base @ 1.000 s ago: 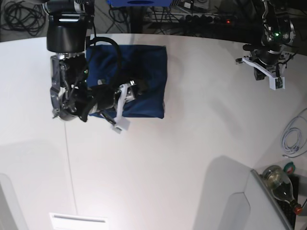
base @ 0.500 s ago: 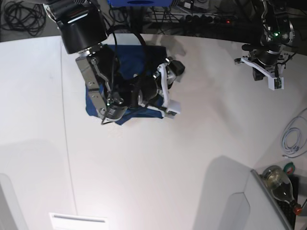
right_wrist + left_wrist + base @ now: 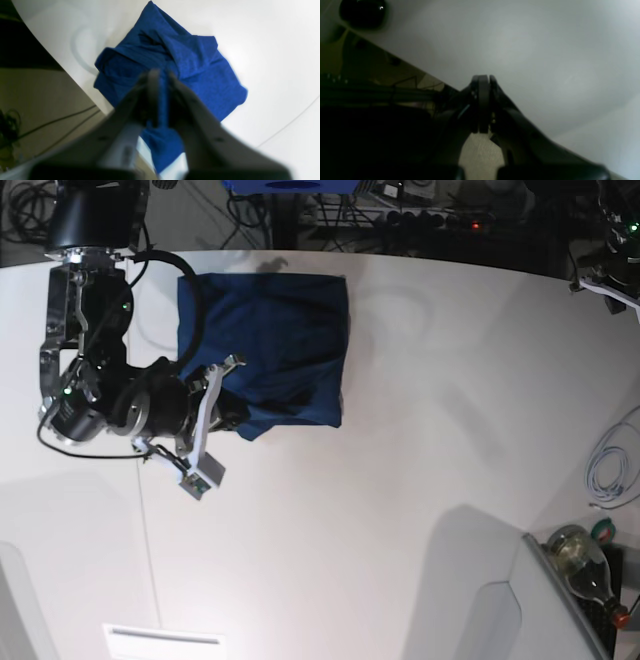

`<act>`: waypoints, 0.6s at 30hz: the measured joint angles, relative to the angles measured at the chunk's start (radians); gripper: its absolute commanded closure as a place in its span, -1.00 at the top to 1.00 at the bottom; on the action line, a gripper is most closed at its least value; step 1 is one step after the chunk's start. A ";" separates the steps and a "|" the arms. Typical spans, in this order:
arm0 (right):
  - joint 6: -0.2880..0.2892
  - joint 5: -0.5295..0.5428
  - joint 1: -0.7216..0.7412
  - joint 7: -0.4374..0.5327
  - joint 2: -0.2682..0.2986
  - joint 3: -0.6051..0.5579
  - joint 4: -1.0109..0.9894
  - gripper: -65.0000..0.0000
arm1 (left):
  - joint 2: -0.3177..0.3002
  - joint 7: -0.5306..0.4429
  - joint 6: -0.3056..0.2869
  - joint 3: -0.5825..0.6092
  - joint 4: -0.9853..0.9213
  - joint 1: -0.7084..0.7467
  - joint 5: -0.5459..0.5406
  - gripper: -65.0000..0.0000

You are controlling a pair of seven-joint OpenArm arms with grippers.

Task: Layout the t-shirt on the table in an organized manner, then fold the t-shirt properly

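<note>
The dark navy t-shirt (image 3: pixel 285 330) lies as a folded rectangle near the far edge of the white table (image 3: pixel 420 480). In the right wrist view the t-shirt (image 3: pixel 200 67) looks rumpled, with raised folds. My right gripper (image 3: pixel 162 77) is nearly shut and empty above it, and blue fabric shows through the narrow gap between the fingers. From the base camera the right gripper (image 3: pixel 222 402) sits at the shirt's near-left corner. My left gripper (image 3: pixel 481 80) is shut and empty above the bare table (image 3: pixel 532 37) by its edge. Only a bit of the left arm (image 3: pixel 610 278) shows at the top right.
A thin seam (image 3: pixel 146 520) runs down the table's left part. A white cable (image 3: pixel 610 465) hangs at the right edge, and a glass bottle (image 3: pixel 585 565) lies by a grey panel (image 3: pixel 520 610). Cables and a power strip (image 3: pixel 440 220) lie behind the table.
My right arm swung from over the shirt back toward the left, and its jaws closed. The left arm moved up and right, almost out of the base view.
</note>
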 measured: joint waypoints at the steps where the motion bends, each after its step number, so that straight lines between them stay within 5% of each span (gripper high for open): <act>1: 0.000 -0.002 0.004 0.019 0.005 0.000 -0.041 -0.91 | 0.002 -0.005 -0.026 -0.018 -0.002 -0.005 -0.003 -1.00; 10: -0.003 -0.011 0.059 0.158 0.013 -0.019 -0.363 -0.99 | 0.032 -0.001 -0.053 -0.034 -0.012 -0.018 -0.002 -1.00; 18: -0.004 -0.016 0.102 0.255 0.009 -0.192 -0.489 -0.99 | 0.032 -0.001 -0.053 -0.033 -0.012 -0.019 -0.003 -1.00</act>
